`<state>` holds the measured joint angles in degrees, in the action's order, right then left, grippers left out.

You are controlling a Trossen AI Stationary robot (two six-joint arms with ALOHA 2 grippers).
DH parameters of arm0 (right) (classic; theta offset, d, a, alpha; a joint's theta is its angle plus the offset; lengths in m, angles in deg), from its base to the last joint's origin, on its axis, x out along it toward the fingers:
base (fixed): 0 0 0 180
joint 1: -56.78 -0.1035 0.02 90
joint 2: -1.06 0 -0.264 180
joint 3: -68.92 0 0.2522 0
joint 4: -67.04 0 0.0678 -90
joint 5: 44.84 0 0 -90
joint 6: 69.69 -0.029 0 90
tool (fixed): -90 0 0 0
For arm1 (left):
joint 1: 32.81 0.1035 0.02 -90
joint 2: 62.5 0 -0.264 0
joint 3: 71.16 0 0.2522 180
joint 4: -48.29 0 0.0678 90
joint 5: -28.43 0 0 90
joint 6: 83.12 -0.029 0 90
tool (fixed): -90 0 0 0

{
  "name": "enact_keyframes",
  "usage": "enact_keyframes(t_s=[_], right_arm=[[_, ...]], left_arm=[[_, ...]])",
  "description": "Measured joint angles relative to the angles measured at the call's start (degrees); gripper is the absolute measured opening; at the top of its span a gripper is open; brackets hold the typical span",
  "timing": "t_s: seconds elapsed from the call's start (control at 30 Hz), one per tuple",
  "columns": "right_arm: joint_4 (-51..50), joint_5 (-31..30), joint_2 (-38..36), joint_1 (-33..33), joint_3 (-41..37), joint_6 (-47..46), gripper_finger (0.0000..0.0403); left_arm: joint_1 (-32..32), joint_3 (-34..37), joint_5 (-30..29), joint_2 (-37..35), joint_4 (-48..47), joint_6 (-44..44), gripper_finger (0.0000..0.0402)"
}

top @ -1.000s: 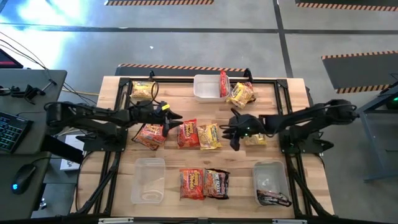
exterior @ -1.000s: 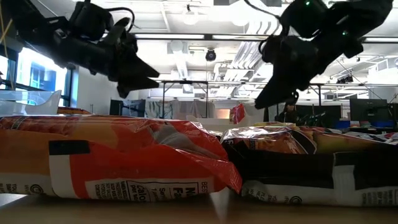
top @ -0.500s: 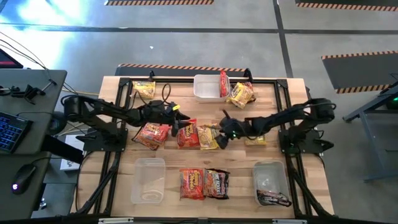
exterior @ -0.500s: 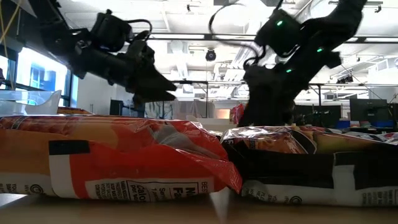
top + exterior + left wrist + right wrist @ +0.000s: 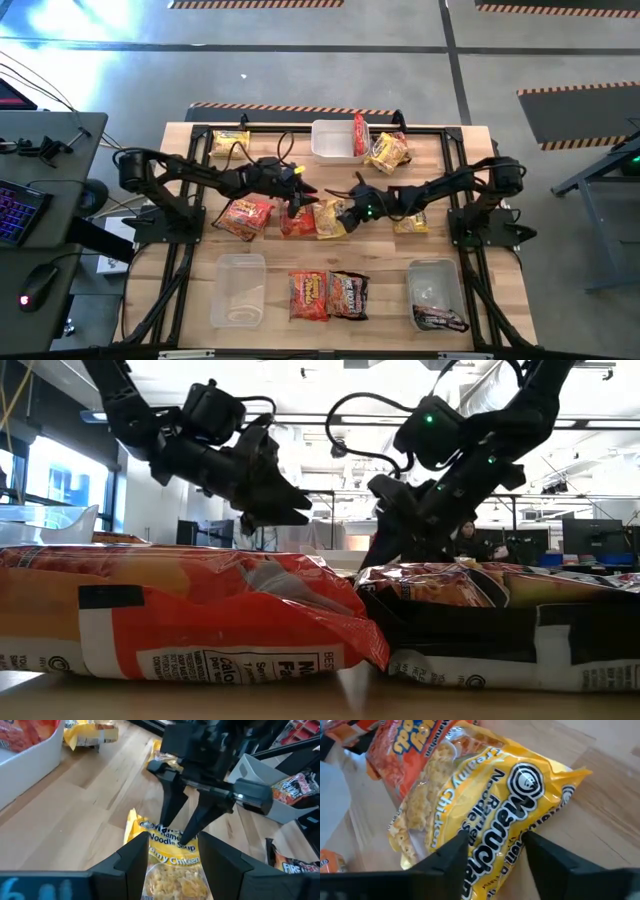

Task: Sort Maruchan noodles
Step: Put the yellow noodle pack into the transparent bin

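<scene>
At counter centre: yellow Creamy Chicken packet [image 5: 333,219], lying flat, long axis running from the counter's far edge toward its near edge, its side overlapping a red-orange packet [image 5: 299,220]. Right hand [image 5: 349,213] is down on it, fingers apart, tips straddling the wrapper's end. Left hand [image 5: 297,197] hovers well above the red-orange packet, fingers apart, nothing between them. Bare wood [image 5: 280,160] lies open beyond both packets.
</scene>
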<state>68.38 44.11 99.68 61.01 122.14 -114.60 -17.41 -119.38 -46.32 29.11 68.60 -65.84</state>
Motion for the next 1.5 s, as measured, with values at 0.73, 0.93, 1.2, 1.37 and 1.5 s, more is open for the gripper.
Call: enact_keyframes(t_s=[0.73, 0.93, 1.2, 1.37, 1.5], right_arm=[[4.91, -2.63, 0.07, -3.75, 3.15, 40.88, 0.0003], [3.97, -6.16, 0.07, -6.28, 5.99, 49.28, 0.0001], [2.92, -9.66, 0.07, -8.11, 8.84, 54.61, 0.0], [2.74, -9.75, 0.07, -8.13, 9.76, 55.72, 0.0], [2.79, -10.11, 0.05, -8.13, 10.1, 56.85, 0.0]], left_arm=[[0.04, -7.81, 1.14, 0.66, -18.22, -1.95, 0.02], [-0.11, -7.67, 2.46, 0.66, -19.92, -4.31, 0.0211], [-1.11, -7.63, 7.58, 0.66, -19.74, -10.09, 0.0212], [-1.77, -7.6, 8.68, 0.66, -19.72, -14.45, 0.0212], [-2.22, -7.59, 11.02, 0.66, -19.78, -16.18, 0.0208]])
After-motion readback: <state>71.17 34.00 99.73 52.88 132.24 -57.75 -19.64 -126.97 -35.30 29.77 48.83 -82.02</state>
